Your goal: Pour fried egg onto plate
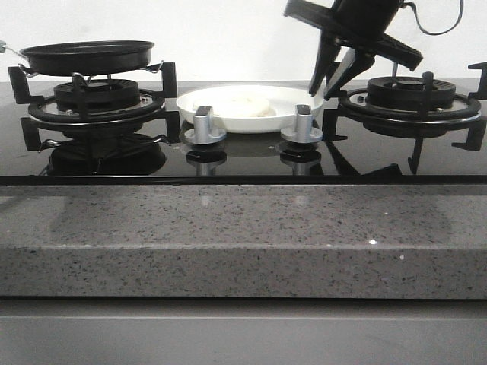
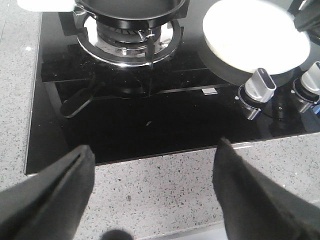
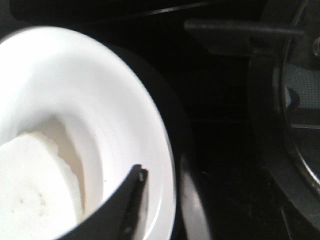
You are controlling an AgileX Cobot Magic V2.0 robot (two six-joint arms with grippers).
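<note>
The fried egg (image 1: 245, 103) lies pale and flat in the white plate (image 1: 289, 115), which sits on the black glass between the two burners. In the right wrist view the egg (image 3: 30, 192) rests low in the plate (image 3: 100, 100). My right gripper (image 1: 323, 93) hangs tilted over the plate's right rim, open; in its wrist view the right gripper (image 3: 162, 185) has one finger (image 3: 131, 202) over the plate's inside and the other outside the rim. My left gripper (image 2: 155, 147) is wide open and holds nothing, above the speckled counter in front of the hob.
A black frying pan (image 1: 87, 57) sits on the left burner (image 1: 95, 99), also seen as the pan (image 2: 130, 7). Two silver knobs (image 1: 204, 125) (image 1: 302, 124) stand before the plate. The right burner's grate (image 1: 411, 99) is beside my right gripper. A granite counter (image 1: 228, 228) fronts the hob.
</note>
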